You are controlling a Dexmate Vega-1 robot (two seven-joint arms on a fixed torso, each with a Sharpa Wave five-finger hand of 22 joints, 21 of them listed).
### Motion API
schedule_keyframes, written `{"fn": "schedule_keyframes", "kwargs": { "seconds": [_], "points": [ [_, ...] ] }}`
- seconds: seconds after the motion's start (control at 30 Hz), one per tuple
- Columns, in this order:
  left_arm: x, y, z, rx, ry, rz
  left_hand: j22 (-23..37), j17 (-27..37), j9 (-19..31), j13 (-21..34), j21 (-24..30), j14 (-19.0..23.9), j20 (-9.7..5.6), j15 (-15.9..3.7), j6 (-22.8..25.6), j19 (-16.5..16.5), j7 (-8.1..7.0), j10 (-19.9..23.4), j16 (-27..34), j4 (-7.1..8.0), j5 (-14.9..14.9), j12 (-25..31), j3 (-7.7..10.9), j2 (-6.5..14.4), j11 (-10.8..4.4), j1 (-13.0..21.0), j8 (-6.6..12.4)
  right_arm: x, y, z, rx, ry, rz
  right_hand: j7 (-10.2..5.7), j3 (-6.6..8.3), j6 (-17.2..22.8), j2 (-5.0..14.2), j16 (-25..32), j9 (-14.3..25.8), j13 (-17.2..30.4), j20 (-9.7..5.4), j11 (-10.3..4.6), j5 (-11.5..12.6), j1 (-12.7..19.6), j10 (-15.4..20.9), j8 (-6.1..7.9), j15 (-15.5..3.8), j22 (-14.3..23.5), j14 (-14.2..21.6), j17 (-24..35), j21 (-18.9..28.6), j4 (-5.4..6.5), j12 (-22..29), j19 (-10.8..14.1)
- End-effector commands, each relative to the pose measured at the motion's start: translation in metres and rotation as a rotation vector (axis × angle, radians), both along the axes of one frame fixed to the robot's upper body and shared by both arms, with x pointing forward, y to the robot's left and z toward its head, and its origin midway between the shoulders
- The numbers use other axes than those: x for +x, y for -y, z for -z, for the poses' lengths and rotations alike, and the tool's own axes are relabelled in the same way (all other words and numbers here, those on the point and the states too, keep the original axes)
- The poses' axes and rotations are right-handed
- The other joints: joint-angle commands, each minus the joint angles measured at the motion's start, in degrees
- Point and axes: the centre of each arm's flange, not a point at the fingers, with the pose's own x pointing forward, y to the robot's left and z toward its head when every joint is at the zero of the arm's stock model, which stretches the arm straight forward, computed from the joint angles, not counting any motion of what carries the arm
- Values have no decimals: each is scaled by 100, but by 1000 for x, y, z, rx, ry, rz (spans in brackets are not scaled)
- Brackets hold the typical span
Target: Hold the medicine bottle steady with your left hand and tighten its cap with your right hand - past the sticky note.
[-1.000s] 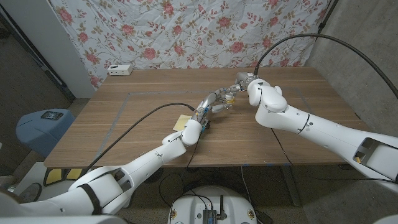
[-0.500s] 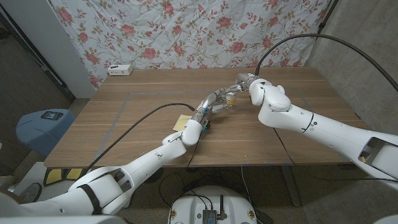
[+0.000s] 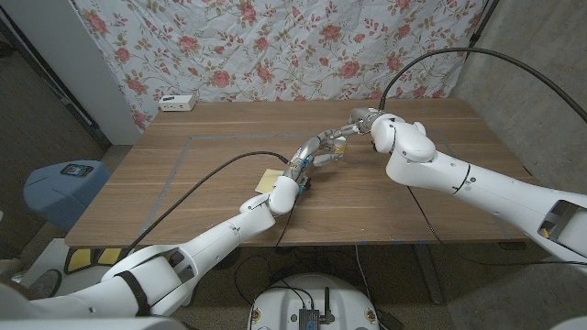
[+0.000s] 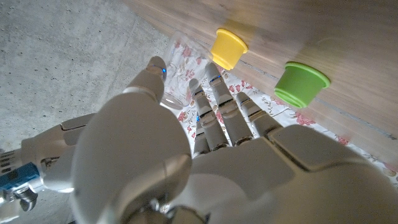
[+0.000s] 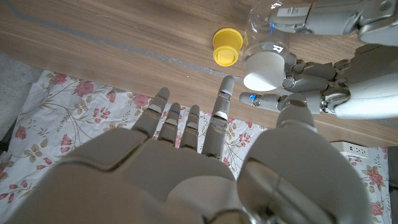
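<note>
Left hand: I see my left hand [image 3: 316, 149] reaching over the middle of the worktop, its jointed metal-grey fingers [image 5: 309, 78] curled round the medicine bottle and gripping it.
Sticky note: a small pale yellow square [image 3: 270, 180] lies flat on the wood near the worktop's front edge, just beside my left forearm.
Medicine bottle: the bottle [image 5: 260, 31] is clear, smooth plastic, round in section; it sits in the left hand's grip over the worktop's middle, toward the back edge, further from the front edge than the note.
Cap: a plain white, round cap [image 5: 263, 71] with a flat matte face sits on the bottle's end, ringed by the left fingers.
Right hand: my right hand [image 3: 359, 117] is just beside the bottle on the far side; in its own wrist view the fingers [image 5: 179, 127] are straight and spread apart, gripping nothing and clear of the cap.
Yellow cup: a small, glossy yellow plastic cup [image 4: 227, 48], flared at the rim, stands on the wood near the bottle.
Green cup: a similar green cup [image 4: 301, 83] stands beside the yellow one, apart from it.
Worktop: brown wood-grain board [image 3: 202, 151] with a faint line of tape marked across it.
Backdrop: a wrinkled floral cloth [image 3: 275, 46] hangs behind the back edge.
</note>
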Motion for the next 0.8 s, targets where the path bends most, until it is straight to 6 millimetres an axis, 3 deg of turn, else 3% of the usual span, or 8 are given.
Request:
{"fn": "schedule_keyframes", "kwargs": {
  "seconds": [0.03, 0.5, 0.8],
  "points": [
    [-1, 2, 1, 3, 0, 1, 13, 4, 14, 16, -2, 16, -716, -488, -4, -25, -37, 216, 18, -23, 47, 21, 23, 25, -179, 18, -14, -4, -1, 1, -13, -89, -54, -18, 69, -295, 99, -39, 40, 8, 33, -1, 37, 145, -194, -85, 41, 7, -154, 10, -10, -100, 2, -95],
    [1, 1, -1, 1, 0, -6, 13, 7, 14, 16, -2, 20, -721, -496, 1, -27, -41, 221, 24, -21, 47, 23, 19, 28, -186, 25, -12, -4, 0, -5, -34, -147, -79, 20, 299, -1054, 213, -32, 81, 8, 77, 49, 133, 593, -717, -183, 134, 5, -505, 4, 2, -335, 8, -281],
    [2, 0, -1, 1, -3, -10, 13, 5, 14, 16, -3, 13, -721, -491, -2, -32, -45, 232, 20, -21, 46, 26, 13, 20, -193, 25, -14, -2, -3, -8, -57, -165, -77, -76, 464, -1454, 221, -23, 53, 8, 82, 22, 195, 975, -937, -195, 162, 2, -639, 0, 13, -435, 21, -315]
  ]
}}
